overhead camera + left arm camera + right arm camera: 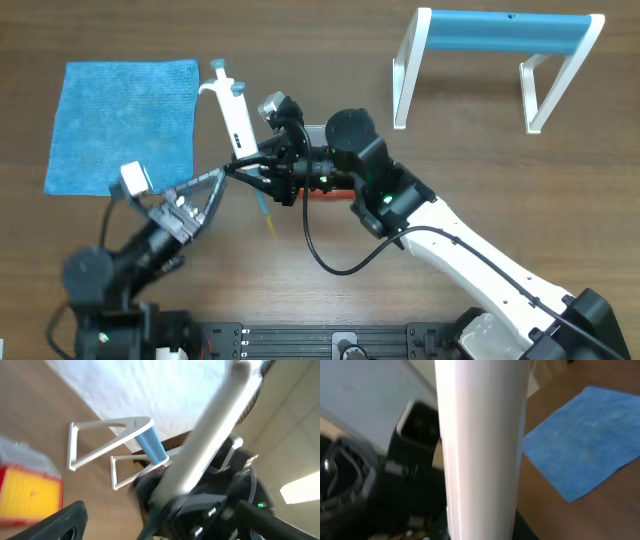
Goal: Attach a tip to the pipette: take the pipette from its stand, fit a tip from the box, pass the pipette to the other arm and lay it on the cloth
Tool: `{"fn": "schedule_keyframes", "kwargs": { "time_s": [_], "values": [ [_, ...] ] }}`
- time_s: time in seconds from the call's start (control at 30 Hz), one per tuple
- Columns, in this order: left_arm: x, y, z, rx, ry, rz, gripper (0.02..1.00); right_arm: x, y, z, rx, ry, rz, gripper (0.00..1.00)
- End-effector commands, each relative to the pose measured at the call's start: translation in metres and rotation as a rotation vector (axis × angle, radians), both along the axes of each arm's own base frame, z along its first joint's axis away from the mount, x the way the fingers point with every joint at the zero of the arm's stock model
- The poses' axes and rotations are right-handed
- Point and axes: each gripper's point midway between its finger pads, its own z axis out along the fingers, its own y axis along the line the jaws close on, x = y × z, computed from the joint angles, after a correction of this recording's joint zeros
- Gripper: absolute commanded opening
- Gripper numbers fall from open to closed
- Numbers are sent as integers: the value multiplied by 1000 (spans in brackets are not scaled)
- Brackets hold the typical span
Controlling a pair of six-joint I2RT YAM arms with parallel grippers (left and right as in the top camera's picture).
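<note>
Holding the pipette [232,110] low on its white body, the right gripper [258,168] is clamped on it in the middle of the scene, just right of the cloth [120,125]; the left gripper [212,190] sits to the near left, its fingers spread wide with the shaft still beyond their tips, not pinched; the pipette looks light and stiff, a smooth plastic barrel likely to slip or swivel in a loose pinch, with its bulk toward the far plunger end; its thin near end looks fragile and should be spared; the best hold is probably across the thick barrel, close beside the right fingers, squarely and firmly before they let go.
</note>
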Motion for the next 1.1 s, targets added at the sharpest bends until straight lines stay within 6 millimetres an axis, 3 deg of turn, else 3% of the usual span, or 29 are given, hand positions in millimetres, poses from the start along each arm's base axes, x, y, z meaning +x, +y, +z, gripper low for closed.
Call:
{"fn": "schedule_keyframes", "kwargs": {
  "time_s": [0.03,0.2,0.27,0.57,0.83,0.93,1.07,1.1],
  "values": [
    [-4,-13,43,172,-132,-336,980,-22,-19,16,51,45,205,71],
    [12,11,71,199,-216,-443,1000,-27,-29,19,61,115,266,71],
    [15,11,74,201,-235,-491,1000,-27,-29,19,59,152,262,73],
    [34,-23,67,194,-273,-663,996,-24,-26,41,120,119,248,73],
    [57,-45,51,168,-245,-679,993,-28,-18,42,122,162,241,71],
    [61,-55,51,172,-259,-672,910,-30,-15,42,123,161,233,71],
    [58,-59,51,172,-264,-687,897,-28,-14,42,124,159,224,73],
    [58,-59,52,172,-264,-686,842,-28,-14,42,124,159,222,71]
  ]
}}
